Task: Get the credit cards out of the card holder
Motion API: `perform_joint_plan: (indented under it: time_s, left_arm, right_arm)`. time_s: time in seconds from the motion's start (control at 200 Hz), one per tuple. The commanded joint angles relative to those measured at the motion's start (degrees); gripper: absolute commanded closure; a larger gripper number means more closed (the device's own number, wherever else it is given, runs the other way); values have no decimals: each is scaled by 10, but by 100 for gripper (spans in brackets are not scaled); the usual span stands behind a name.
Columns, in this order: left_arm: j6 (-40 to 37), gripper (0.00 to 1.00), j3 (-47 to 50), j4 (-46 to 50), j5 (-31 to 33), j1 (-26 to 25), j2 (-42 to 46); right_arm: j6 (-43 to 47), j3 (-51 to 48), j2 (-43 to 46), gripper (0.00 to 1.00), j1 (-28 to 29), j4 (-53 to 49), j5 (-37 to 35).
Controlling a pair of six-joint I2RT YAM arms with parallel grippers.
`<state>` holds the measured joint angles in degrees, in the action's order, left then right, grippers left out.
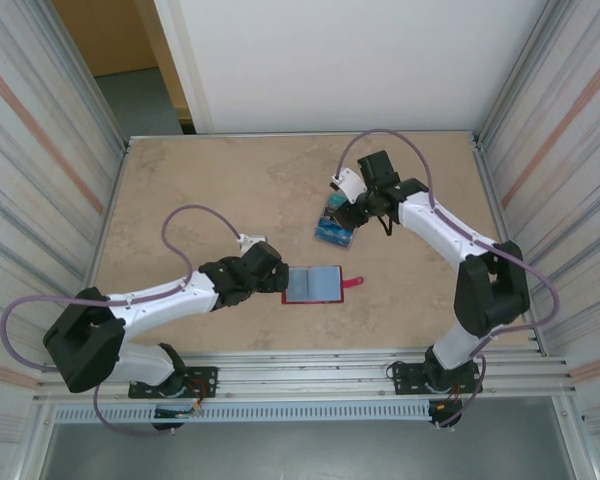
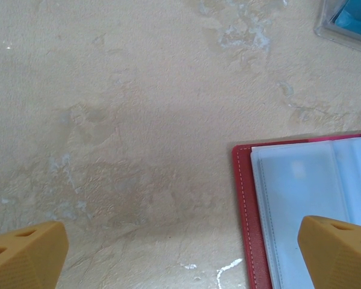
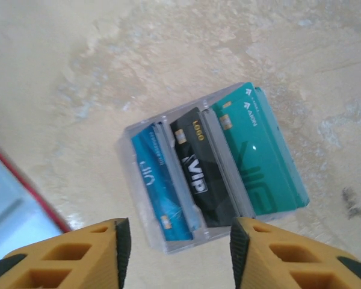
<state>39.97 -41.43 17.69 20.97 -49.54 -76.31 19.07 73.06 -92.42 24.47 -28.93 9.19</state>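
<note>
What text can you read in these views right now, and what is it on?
"VIP": black card, large white letters.
"LOGO": black card, small gold letters.
"VIP": teal card, faint; its small white corner print is blurred.
Blue card: outlined lettering, unreadable.
Card holder: no text.

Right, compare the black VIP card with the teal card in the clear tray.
Colour: the black VIP card is black, the teal card green-teal.
Print: the black VIP card carries gold LOGO and white VIP lettering; the teal card's lettering is faint, tone on tone.
Slot: the black VIP card sits in the middle compartment of the clear tray, the teal card in an end one.
Both lie parallel, with a gold chip toward the same end.
</note>
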Motion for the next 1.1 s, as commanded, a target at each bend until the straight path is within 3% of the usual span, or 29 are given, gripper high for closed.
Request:
perform_joint_plan:
  time_s: [0.0,0.095,0.296,0.331,0.431,0.772,1.097]
  left_arm:
    - [12,1,9,-7,9,4,24]
    - [19,1,16,-12,12,4,30]
    - [39,1,36,-26,17,8,41]
    - [44,1,38,-28,18,9,43]
    - [59,1,48,-35,23,13,51]
    - [142,1,105,-23,59,33,112]
    - [183,1,149,0,74,55,175]
  right_arm:
    - [-54,-41,53,44,10,22,38]
    - [-82,-72,84,31,25,25,36]
    - [-139,-107,121,15,86,16,4]
    - [-150,-112,123,5,100,14,-6]
    - [-185,-121,124,0,138,14,-23]
    - [-286,-127,81,1,254,18,-131]
    - [-345,-80,-11,25,325,1,-176]
